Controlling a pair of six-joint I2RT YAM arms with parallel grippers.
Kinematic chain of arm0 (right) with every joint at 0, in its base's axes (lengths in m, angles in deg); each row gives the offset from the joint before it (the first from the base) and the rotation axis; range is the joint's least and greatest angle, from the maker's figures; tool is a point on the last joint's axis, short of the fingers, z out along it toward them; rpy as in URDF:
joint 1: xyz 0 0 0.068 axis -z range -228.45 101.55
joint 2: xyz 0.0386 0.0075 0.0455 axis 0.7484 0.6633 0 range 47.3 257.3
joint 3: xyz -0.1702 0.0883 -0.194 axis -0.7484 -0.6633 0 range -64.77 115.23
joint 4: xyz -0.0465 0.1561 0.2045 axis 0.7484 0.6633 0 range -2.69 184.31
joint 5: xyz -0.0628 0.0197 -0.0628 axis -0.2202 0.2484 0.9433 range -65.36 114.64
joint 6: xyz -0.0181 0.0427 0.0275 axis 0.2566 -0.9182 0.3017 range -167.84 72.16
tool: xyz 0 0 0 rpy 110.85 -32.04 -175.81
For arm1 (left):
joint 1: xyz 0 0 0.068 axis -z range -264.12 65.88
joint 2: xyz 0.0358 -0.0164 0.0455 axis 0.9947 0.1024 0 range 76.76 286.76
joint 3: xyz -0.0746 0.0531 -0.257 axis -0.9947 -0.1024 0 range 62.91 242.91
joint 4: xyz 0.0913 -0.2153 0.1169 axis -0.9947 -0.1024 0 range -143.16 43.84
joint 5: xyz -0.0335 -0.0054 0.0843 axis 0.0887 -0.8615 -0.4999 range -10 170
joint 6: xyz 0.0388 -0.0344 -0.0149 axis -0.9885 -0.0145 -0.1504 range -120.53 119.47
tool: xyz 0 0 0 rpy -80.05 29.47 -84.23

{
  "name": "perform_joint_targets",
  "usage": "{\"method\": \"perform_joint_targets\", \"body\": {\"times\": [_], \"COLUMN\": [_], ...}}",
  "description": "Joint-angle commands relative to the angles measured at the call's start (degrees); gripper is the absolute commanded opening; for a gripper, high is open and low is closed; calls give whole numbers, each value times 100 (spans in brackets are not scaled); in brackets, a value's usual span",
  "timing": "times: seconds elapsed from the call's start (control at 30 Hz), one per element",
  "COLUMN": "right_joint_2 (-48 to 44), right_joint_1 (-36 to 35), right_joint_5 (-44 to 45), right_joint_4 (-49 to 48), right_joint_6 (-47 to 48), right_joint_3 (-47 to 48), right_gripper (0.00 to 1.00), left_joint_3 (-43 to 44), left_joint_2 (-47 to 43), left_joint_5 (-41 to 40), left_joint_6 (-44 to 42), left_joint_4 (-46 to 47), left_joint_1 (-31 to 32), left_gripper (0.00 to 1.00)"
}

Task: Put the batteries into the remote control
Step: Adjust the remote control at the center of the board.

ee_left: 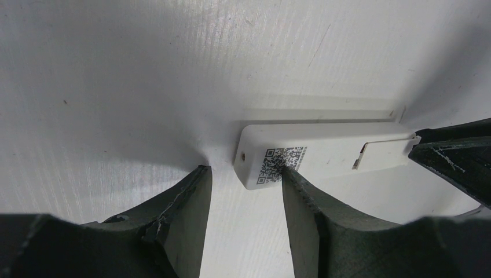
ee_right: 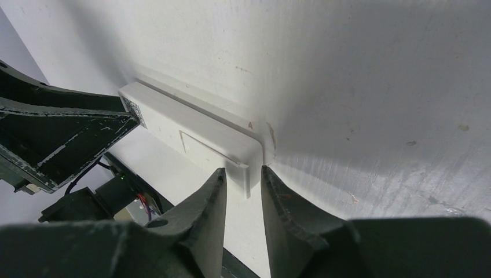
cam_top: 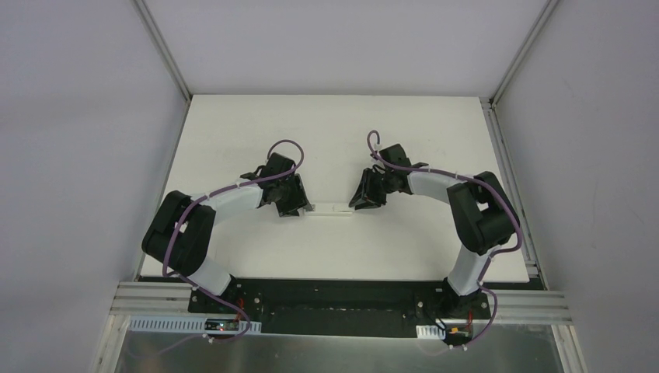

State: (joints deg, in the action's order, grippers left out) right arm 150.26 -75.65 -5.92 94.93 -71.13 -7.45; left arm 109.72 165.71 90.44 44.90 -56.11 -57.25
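Two tools flank the remote control (ee_left: 336, 152) at mid-counter (cam_top: 233, 140). Left tool (ee_left: 244, 169) spread, one finger touching its label end. Right tool (ee_right: 243, 172) nearly closed at the other; pinching or not, cannot tell.

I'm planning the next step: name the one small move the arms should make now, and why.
Probably close the left gripper on the label end of the remote control to steady it: its fingers stand open at that end, the battery cover looks ajar, and the right gripper is at the far end.
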Motion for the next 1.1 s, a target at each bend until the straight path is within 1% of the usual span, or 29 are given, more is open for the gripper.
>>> {"method": "perform_joint_targets", "body": {"times": [0.0, 0.3, 0.7, 0.87, 1.07], "right_joint_2": [-3, -41, 82, 67, 110], "right_joint_1": [11, -16, -117, -199, -243], "right_joint_5": [110, -53, -19, 90, 339], "right_joint_4": [135, 121, -1, -58, -33], "right_joint_6": [164, 241, 228, 194, 94], "right_joint_3": [217, 166, 126, 102, 95], "right_gripper": [31, 38, 40, 43, 44], "left_joint_3": [30, 43, 39, 48, 65], "left_joint_2": [-11, 13, 53, 62, 79], "left_joint_5": [78, 87, 106, 106, 114], "left_joint_6": [-44, -43, -17, -17, -8], "left_joint_4": [-93, -91, -92, -93, -94], "left_joint_1": [-85, -85, -79, -80, -86], "left_gripper": [49, 49, 49, 49, 49]}}
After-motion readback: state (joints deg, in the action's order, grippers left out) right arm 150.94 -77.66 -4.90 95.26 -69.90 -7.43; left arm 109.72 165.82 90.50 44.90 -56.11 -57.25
